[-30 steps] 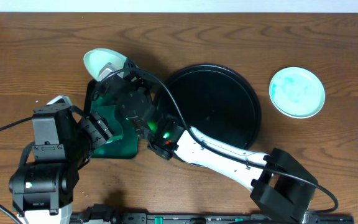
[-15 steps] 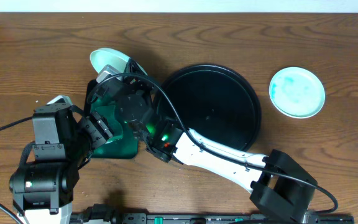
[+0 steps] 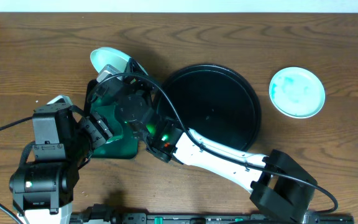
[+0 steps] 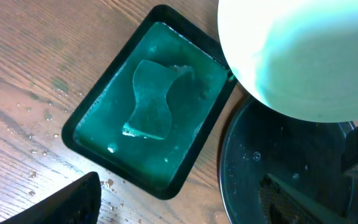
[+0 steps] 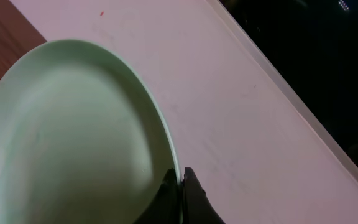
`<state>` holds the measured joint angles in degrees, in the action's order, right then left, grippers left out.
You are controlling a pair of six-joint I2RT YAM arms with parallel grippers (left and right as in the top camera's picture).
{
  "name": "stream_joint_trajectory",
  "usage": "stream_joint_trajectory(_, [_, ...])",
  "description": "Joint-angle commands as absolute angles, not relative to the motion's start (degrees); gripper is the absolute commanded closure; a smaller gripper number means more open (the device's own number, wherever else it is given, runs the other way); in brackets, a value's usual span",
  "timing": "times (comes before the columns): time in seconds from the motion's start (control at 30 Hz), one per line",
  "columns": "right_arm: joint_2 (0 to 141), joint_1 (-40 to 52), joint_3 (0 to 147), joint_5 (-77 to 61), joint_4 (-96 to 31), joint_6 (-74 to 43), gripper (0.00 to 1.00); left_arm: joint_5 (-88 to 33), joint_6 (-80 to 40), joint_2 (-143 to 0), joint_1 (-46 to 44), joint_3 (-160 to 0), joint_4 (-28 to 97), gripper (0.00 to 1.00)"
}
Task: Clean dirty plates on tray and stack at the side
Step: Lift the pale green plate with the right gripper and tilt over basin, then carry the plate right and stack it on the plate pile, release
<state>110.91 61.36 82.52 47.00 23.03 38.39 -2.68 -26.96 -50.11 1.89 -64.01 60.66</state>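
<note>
My right gripper (image 3: 113,76) (image 5: 180,179) is shut on the rim of a pale cyan plate (image 3: 109,60) (image 5: 73,137). It holds the plate tilted above the far end of the green sponge tray. The plate also shows at the top right of the left wrist view (image 4: 303,56). A second plate (image 3: 297,92) with teal smears lies on the table at the right. The large round black tray (image 3: 229,93) (image 4: 253,180) has no plate on it. My left gripper (image 3: 98,132) (image 4: 185,196) is open and empty, raised beside the sponge tray. I see no third plate.
A rectangular black-rimmed tray (image 3: 122,149) (image 4: 92,112) holds green liquid and a sponge (image 4: 151,99); it sits left of the black tray, touching or nearly so. Water drops speckle the wood (image 4: 36,130) beside it. My right arm (image 3: 222,155) crosses the black tray's front edge.
The held plate shifted slightly to the right a second ago, then stayed still. The left arm has not moved.
</note>
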Motion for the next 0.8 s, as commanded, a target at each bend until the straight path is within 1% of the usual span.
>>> stream_joint_trajectory(0.0, [109.95, 61.41, 83.05, 47.79, 23.31, 37.04, 0.99, -2.59, -26.61, -50.11, 2.17, -64.66, 60.84, 0.19])
stream_joint_trajectory(0.03, [109.95, 61.01, 83.05, 47.72, 22.81, 34.52, 0.99, -2.59, -26.61, -50.11, 2.17, -64.66, 60.84, 0.19])
stream_joint_trajectory(0.1, [109.95, 59.55, 83.05, 46.24, 19.92, 25.36, 0.99, -2.57, -26.61, -50.11, 2.17, -64.66, 60.84, 0.19])
stream_joint_trajectory(0.17, [109.95, 57.12, 83.05, 40.21, 13.87, 15.05, 0.99, -2.59, -26.61, -50.11, 2.17, -64.66, 60.84, 0.18])
stream_joint_trajectory(0.27, [109.95, 52.29, 83.05, 25.85, 4.51, -2.35, 0.99, -2.59, -26.61, -50.11, 2.17, -64.66, 60.84, 0.19])
stream_joint_trajectory(0.3, [109.91, 50.76, 83.05, 20.99, 2.87, -6.52, 0.99, -2.59, -26.61, -50.11, 2.17, -64.66, 60.84, 0.19])
stream_joint_trajectory(0.33, [109.51, 48.71, 83.05, 14.41, 1.28, -10.52, 0.99, -2.57, -26.61, -50.11, 2.17, -64.66, 60.84, 0.19])
stream_joint_trajectory(0.37, [108.62, 45.32, 83.05, 3.55, -0.19, -15.44, 0.99, -2.59, -26.61, -50.11, 2.17, -64.66, 60.84, 0.19])
stream_joint_trajectory(0.43, [106.94, 40.88, 83.05, -9.06, -1.10, -19.44, 0.99, -2.59, -26.61, -50.11, 2.17, -64.66, 60.84, 0.19])
stream_joint_trajectory(0.5, [104.64, 35.79, 83.05, -18.33, -3.60, -20.38, 0.99, -2.59, -26.61, -50.11, 2.17, -64.66, 60.84, 0.19])
stream_joint_trajectory(0.6, [100.95, 28.56, 83.05, -19.88, -10.90, -22.33, 0.99, -2.59, -26.61, -50.11, 2.17, -64.66, 60.84, 0.19])
stream_joint_trajectory(0.77, [94.85, 11.62, 83.05, -19.81, -25.87, -23.40, 0.99, -2.59, -26.61, -50.11, 2.17, -64.66, 60.84, 0.19])
